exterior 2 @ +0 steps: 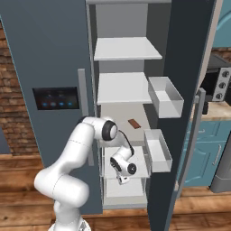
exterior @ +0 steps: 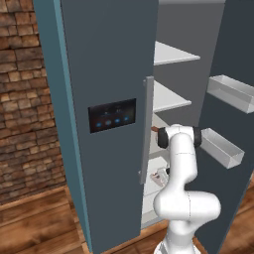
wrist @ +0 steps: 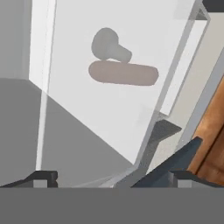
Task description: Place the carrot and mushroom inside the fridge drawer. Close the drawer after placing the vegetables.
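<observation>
We see a brick wall (exterior: 20, 99) at upper left, wood floor (exterior: 34, 223) below, teal cabinets (exterior 2: 210, 144) at right.

carrot (wrist: 123, 73) and mushroom (wrist: 109, 47) — dimmed behind translucent drawer wall (wrist: 87, 100)

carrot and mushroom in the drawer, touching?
Touching, as far as it shows. In the hand view, seen through the pale fridge drawer wall, the mushroom stem meets the top edge of the carrot with no gap between them.

Both base views look forward into the open fridge (exterior: 114, 74); the hand view sits close above the fridge drawer (wrist: 109, 109).
</observation>
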